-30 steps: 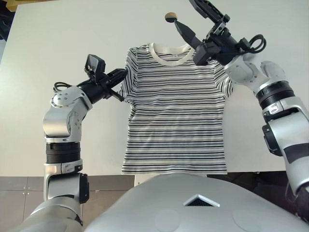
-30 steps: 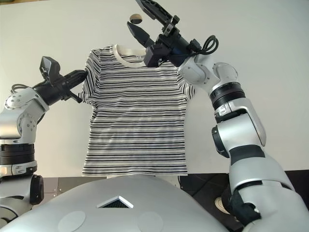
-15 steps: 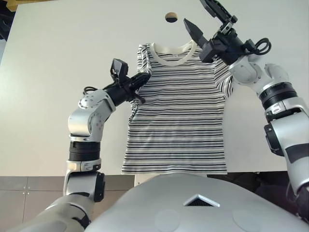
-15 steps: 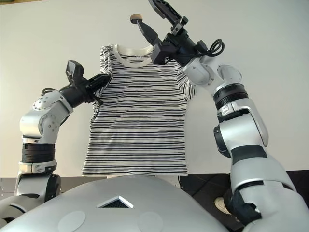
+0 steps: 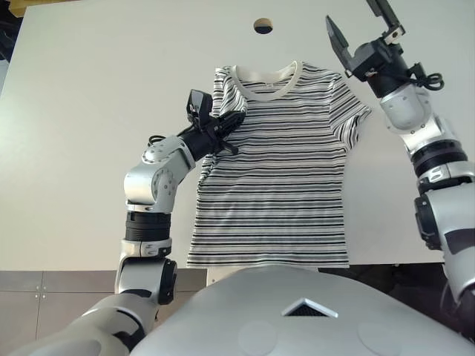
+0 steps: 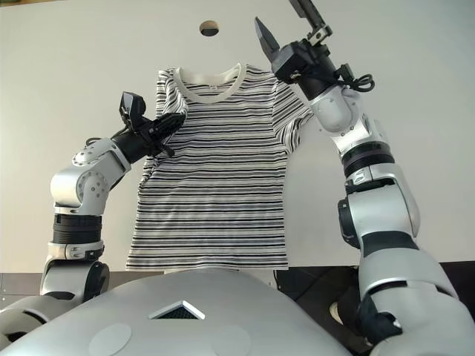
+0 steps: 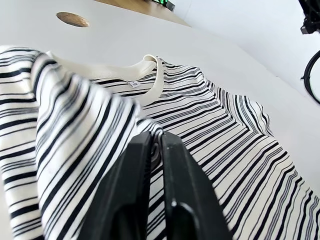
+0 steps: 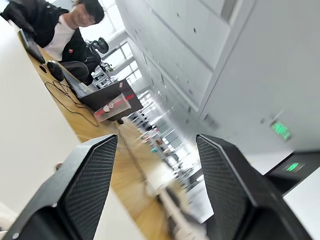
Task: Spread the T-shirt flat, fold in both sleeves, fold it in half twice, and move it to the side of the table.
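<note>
Your left gripper [image 5: 239,118], clamped on the left sleeve [image 5: 217,90], has drawn it over the chest of the T-shirt [image 5: 286,178]; your right gripper [image 5: 353,21] has lifted off open, right sleeve [image 5: 355,119] unfolded.

No legible print: neck label [image 7: 132,83] of T-shirt [image 5: 276,170], green signs [image 8: 281,129] unreadable.

The right hand [image 8: 156,139] holds its fingers [image 8: 85,185] wide apart. Far beyond them are a dark laptop [image 8: 107,100] and a green sign [image 8: 280,129].
</note>
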`<action>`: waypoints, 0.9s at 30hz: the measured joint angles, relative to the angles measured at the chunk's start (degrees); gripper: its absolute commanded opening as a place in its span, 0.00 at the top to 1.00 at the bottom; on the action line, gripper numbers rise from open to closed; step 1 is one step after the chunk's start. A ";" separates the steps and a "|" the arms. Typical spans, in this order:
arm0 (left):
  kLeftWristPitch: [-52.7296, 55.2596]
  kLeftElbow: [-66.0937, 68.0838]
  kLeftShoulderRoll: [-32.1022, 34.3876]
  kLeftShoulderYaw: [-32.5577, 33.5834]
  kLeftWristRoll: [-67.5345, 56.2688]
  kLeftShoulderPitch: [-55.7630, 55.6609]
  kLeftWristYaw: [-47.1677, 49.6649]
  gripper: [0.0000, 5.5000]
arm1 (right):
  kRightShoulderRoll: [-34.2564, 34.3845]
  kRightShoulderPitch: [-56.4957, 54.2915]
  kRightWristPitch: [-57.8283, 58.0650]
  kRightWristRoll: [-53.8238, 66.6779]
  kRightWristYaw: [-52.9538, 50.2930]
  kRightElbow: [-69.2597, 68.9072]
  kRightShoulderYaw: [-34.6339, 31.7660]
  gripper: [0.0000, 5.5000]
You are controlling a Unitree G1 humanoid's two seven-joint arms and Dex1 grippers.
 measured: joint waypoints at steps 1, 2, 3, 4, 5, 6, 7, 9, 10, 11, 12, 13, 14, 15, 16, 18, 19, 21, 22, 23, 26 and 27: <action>0.00 0.00 -0.20 0.04 -0.17 0.00 -0.03 0.81 | 1.07 1.17 4.95 7.43 7.93 -2.04 -2.12 0.47; 0.00 0.00 -0.53 0.04 -0.38 0.01 -0.03 0.77 | 1.69 1.84 10.19 12.77 13.80 -3.45 -3.96 0.47; 0.00 0.00 -1.00 0.10 -0.75 0.00 -0.03 0.75 | 1.81 2.38 17.14 18.47 20.15 -4.75 -6.26 0.47; 0.00 0.00 -1.23 0.12 -1.07 0.00 -0.02 0.72 | 1.71 2.51 21.83 21.71 23.78 -5.29 -7.87 0.47; 0.00 0.00 -1.54 0.12 -1.26 0.00 -0.01 0.68 | 1.38 2.74 27.97 25.51 27.93 -5.98 -9.81 0.47; 0.00 0.00 -1.92 0.11 -1.31 0.00 0.01 0.64 | 0.84 3.29 35.74 29.81 32.25 -7.04 -12.26 0.47; 0.00 -0.01 -2.24 0.10 -1.46 0.00 0.02 0.64 | 0.16 3.81 41.75 32.19 34.92 -7.55 -13.92 0.47; -0.97 -0.46 -2.85 0.22 -1.86 0.02 -0.20 0.64 | -2.59 5.07 50.59 32.69 36.50 -6.44 -15.63 0.47; -3.36 -1.82 -3.64 0.47 -2.69 0.03 -0.96 0.64 | -4.05 5.44 53.10 31.52 36.07 -5.15 -16.04 0.47; -6.44 -2.67 -4.30 0.59 -2.89 0.04 -1.15 0.64 | -4.59 5.90 54.83 30.55 35.87 -4.42 -16.08 0.47; -9.17 -3.16 -4.51 0.63 -2.27 0.12 -1.20 0.64 | -4.72 6.21 55.86 29.88 35.86 -3.97 -16.07 0.47; -12.18 -3.76 -4.54 0.75 -1.44 0.12 -1.21 0.64 | -4.74 6.58 56.80 29.39 35.89 -3.61 -16.06 0.47; -18.73 -4.27 -4.67 1.16 0.68 0.08 -1.03 0.64 | -4.77 7.14 58.07 28.59 36.18 -3.25 -15.91 0.47; -24.32 -4.52 -4.69 1.89 2.51 -0.08 -0.85 0.64 | -4.77 7.67 59.30 27.87 36.42 -2.93 -15.85 0.47; -28.30 -4.55 -4.77 2.72 3.51 -0.31 -0.54 0.64 | -4.81 8.20 60.22 27.39 36.83 -2.86 -15.76 0.47; -36.57 -4.47 -4.93 4.86 5.02 -1.52 0.58 0.64 | -5.11 8.97 61.96 26.53 38.34 -3.51 -15.69 0.47; -38.33 -4.32 -4.96 5.11 5.24 -1.83 0.92 0.64 | -5.15 8.98 62.70 26.46 38.81 -3.70 -15.70 0.47; -40.57 -2.31 -4.95 5.29 6.19 -2.33 1.86 0.64 | -5.07 9.08 64.74 26.47 40.46 -5.08 -15.72 0.47; -41.03 -0.69 -4.93 5.35 6.66 -2.47 2.45 0.64 | -4.79 9.23 65.99 26.48 41.44 -6.25 -15.66 0.47; -41.28 0.12 -4.93 5.35 7.12 -2.58 2.73 0.64 | -4.70 9.46 66.68 26.49 41.90 -7.03 -15.63 0.47; -41.68 2.44 -4.88 5.62 7.28 -3.12 3.69 0.63 | -4.61 11.13 68.96 26.51 43.22 -10.68 -15.38 0.51; -41.70 2.71 -4.86 5.71 7.25 -3.25 3.75 0.63 | -4.65 11.62 69.77 26.51 43.50 -11.87 -15.34 0.53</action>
